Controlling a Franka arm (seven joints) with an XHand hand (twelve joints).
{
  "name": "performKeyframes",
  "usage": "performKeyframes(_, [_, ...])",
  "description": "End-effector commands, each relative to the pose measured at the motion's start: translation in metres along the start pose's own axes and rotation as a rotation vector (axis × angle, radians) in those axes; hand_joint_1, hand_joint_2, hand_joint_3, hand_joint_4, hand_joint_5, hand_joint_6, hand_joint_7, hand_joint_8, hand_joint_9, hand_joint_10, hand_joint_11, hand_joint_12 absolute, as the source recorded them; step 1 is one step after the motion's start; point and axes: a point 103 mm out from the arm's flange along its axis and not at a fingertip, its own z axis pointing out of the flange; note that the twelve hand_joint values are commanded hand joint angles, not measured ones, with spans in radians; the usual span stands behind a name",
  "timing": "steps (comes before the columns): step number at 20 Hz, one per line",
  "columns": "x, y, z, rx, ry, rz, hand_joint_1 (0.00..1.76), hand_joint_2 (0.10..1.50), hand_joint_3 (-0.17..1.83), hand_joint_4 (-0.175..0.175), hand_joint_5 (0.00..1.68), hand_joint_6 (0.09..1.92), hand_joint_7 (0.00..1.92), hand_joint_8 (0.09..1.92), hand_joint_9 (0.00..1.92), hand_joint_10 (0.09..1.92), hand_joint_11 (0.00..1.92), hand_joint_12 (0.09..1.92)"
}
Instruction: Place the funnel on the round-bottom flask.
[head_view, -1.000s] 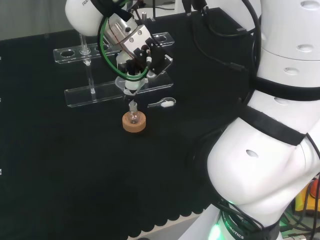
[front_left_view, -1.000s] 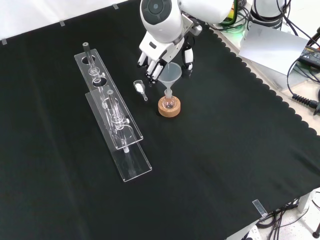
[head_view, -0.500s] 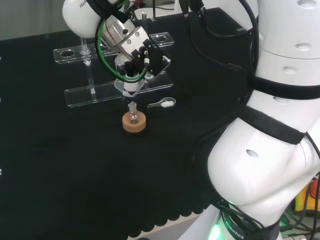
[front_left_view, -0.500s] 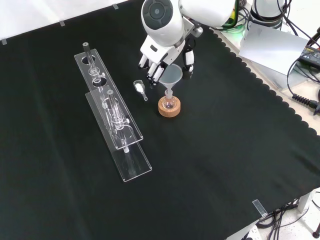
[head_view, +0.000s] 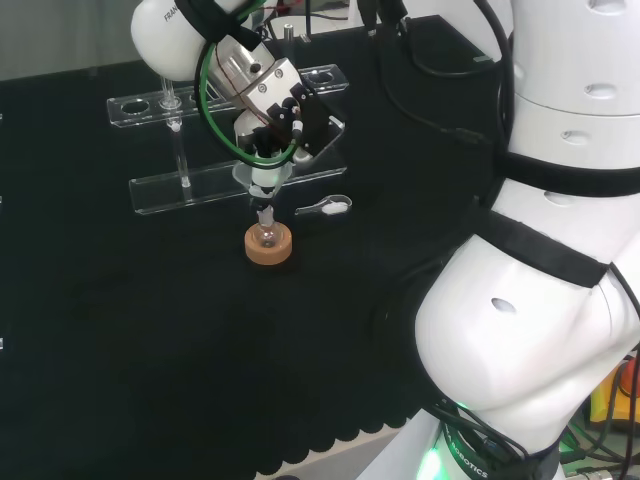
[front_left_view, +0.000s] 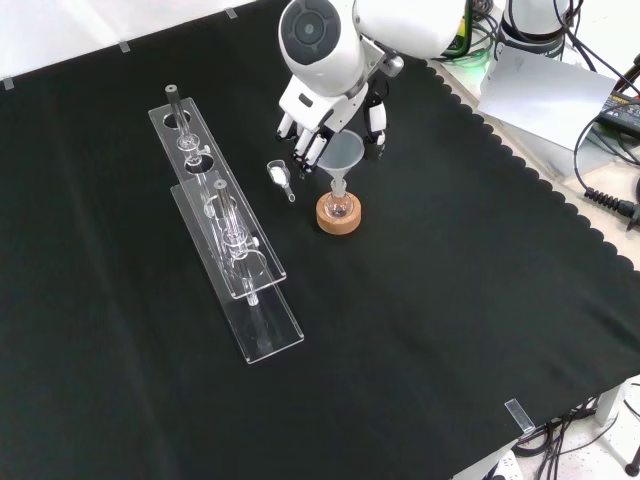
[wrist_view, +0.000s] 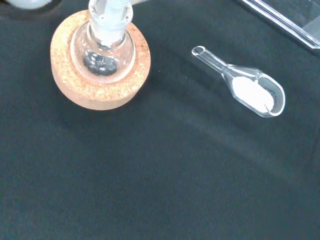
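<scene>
We take the cork ring (front_left_view: 339, 215) as our landmark: it sits on the black cloth (front_left_view: 430, 300) with the flask (front_left_view: 339, 205) seated in it, neck up. In the front view the funnel (front_left_view: 342, 156) stands directly above the ring, cone wide at the top, stem pointing down into the flask's neck; we cannot tell how deep the stem goes. In the head view the funnel (head_view: 262, 178) is again right over the ring (head_view: 268, 246), stem in line with the flask (head_view: 266, 232). The hand (front_left_view: 322, 125) sits above and behind the ring in the front view, fingers (front_left_view: 304, 150) curled down along the cone's left rim and the thumb on its far right rim, so we read it as closed round the funnel. In the head view the hand (head_view: 285, 115) is just above the funnel, the cone tucked beneath it. The wrist view looks down at a slant on the ring (wrist_view: 100, 62), the flask (wrist_view: 103, 55) inside it and the glass neck rising toward the camera. Near the ring lies a small glass scoop (wrist_view: 241, 89) with white powder in its bowl, apart from the ring; the front view has this scoop (front_left_view: 280, 178) to the ring's upper left. Farther left of the ring in that view stands a clear rack (front_left_view: 225, 225) holding glass tubes.
</scene>
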Motion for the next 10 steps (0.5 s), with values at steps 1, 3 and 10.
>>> performKeyframes(1, [-0.0036, -0.0002, 0.0049, -0.005, 0.009, -0.002, 0.84, 0.72, 0.62, -0.008, 0.61, 0.59, 0.62, 0.7, 1.03, 0.57, 0.51, 1.26])
performKeyframes(3, [-0.0051, 0.0, 0.0069, -0.005, 0.012, -0.004, 0.83, 0.72, 0.62, -0.011, 0.59, 0.58, 0.61, 0.7, 1.02, 0.56, 0.51, 1.26])
performKeyframes(10, [-0.0067, -0.0006, 0.0091, 0.021, 0.003, -0.011, 0.74, 0.68, 0.61, -0.025, 0.29, 0.15, 0.39, 0.74, 0.82, 0.64, 0.44, 1.3])
